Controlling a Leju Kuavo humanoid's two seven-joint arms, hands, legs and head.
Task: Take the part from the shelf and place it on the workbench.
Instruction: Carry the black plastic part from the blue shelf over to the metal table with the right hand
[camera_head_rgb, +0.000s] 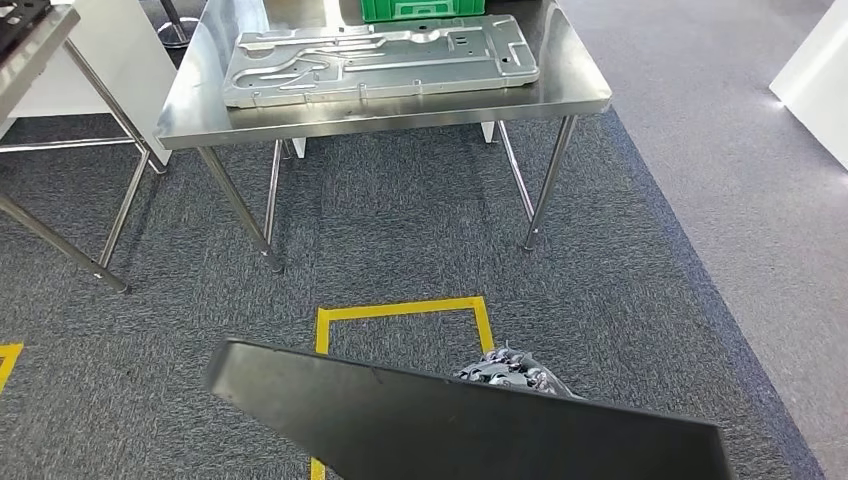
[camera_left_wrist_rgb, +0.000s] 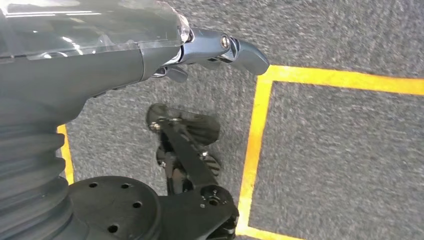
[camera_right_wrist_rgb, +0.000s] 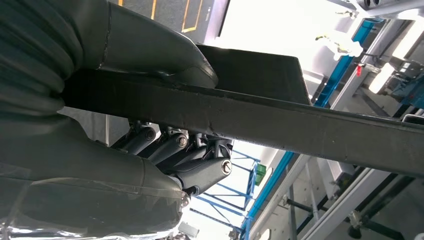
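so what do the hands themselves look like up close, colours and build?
Left hand: grey ribbed cover at the wrist, smooth grey shell under clear film, dark metallic fingers with silver pivot screws. Right hand: same ribbed cover, thick grey thumb, dark fingers with silver screws, clear film.

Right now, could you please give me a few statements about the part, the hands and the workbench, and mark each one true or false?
1. The right hand grips the black part. True: thumb on one face, fingers curled against the other.
2. The black part already lies on the workbench. False: it is held low in front of the robot, over the carpet, short of the bench.
3. A silver stamped metal panel lies on the workbench. True.
4. The left hand holds the black part too. False: it hangs over the carpet near the yellow floor tape, with nothing in it.
5. A red crate stands behind the panel. False: the crate is green.
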